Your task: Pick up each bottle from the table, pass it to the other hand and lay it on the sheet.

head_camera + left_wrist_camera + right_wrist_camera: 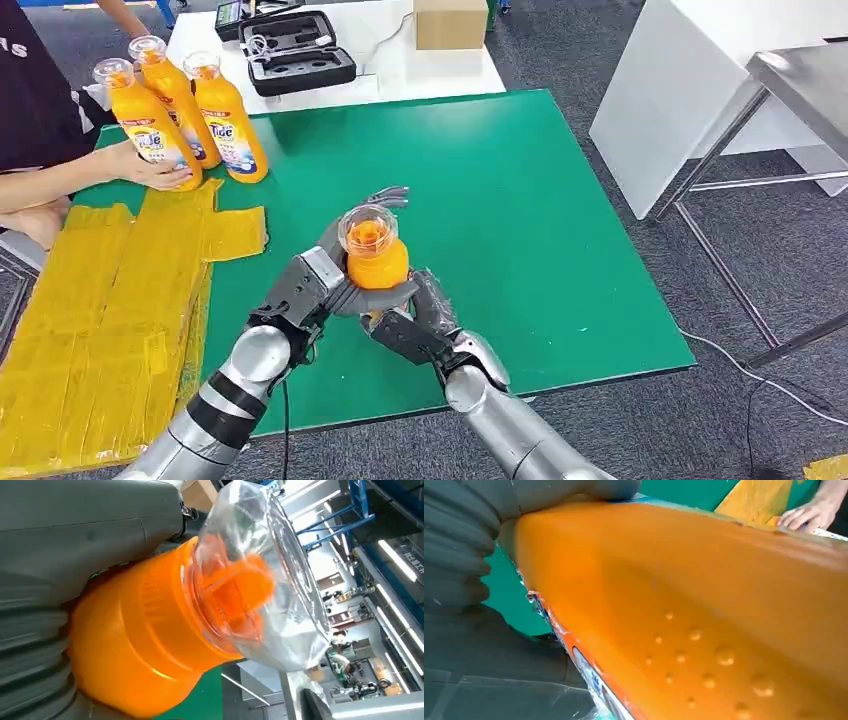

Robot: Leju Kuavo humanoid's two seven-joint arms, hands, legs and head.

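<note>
Above the green-topped bench (pixel 520 200), beside the yellow taped sheet (pixel 90 320), an orange plastic bottle with a clear cap (pixel 375 255) is held upright, clasped from both sides by the left hand (pixel 315 285) and the right hand (pixel 415 325).

Plenty of open room on the green worktop (pixel 520 200) right of and beyond the two hands; the yellow taped sheet (pixel 90 310) on the left lies flat with bare surface along its near half; its far end is crowded though: three upright orange detergent bottles with clear caps (pixel 190 115) stand there, and a person's hand (pixel 150 168) rests against the nearest one, blocking that corner.
</note>
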